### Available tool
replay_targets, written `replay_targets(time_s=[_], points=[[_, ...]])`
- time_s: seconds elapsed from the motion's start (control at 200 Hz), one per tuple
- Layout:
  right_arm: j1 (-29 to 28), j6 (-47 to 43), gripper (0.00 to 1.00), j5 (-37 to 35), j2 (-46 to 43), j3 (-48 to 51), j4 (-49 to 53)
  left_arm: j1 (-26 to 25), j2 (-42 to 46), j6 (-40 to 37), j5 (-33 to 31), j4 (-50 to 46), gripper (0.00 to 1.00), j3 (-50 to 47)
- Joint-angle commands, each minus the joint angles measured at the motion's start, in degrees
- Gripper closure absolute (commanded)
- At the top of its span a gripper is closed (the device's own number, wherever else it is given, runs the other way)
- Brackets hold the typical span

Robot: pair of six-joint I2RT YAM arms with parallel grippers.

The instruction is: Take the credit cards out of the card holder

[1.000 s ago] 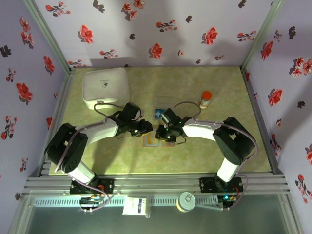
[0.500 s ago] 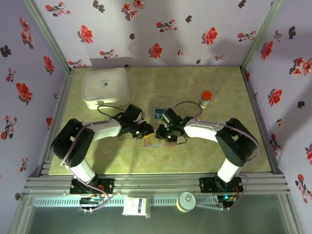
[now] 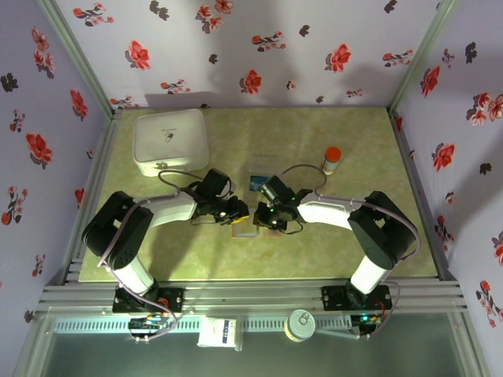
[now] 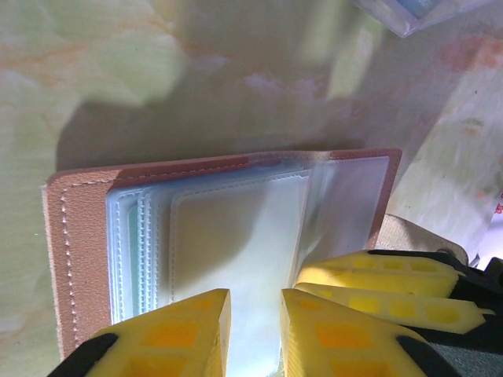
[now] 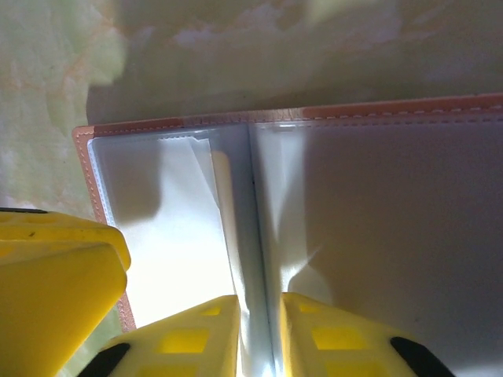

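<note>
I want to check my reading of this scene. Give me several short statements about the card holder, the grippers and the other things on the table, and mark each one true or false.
1. The card holder lies open on the table. True.
2. The white square box stands at the table's far right. False: it stands at the far left.
3. The left gripper and the right gripper are both down at the card holder. True.
4. The card holder's cover is black. False: it is brown.
5. The small bottle on the right has a red cap. True.
</note>
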State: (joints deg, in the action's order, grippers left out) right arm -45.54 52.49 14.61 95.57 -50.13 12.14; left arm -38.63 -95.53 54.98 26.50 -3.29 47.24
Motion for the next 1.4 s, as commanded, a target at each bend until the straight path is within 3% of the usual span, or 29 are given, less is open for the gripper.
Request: replay_targets(time_s=[0.0, 0.65, 1.16, 1.395], points=[[-0.3, -0.4, 0.81, 0.0, 0.3, 1.1, -1.2, -0.3, 1.7, -0.9, -1.5, -2.5, 0.77, 1.5], [-0.2, -1.1, 0.91, -1.3, 0.3, 2.8, -1.2, -0.5, 3.3, -1.4, -3.9, -5.2, 0.72, 1.1], [-0.2, -1.1, 0.90, -1.7, -1.8, 3.1, -0.7, -2.3, 0.7, 2.1, -0.6, 1.8, 0.69, 2.0], [0.1, -2.0, 0.81, -4.7, -6.9, 3.2, 3.4, -3.1, 0.8, 2.7, -0.6, 1.5, 0.69, 3.4]])
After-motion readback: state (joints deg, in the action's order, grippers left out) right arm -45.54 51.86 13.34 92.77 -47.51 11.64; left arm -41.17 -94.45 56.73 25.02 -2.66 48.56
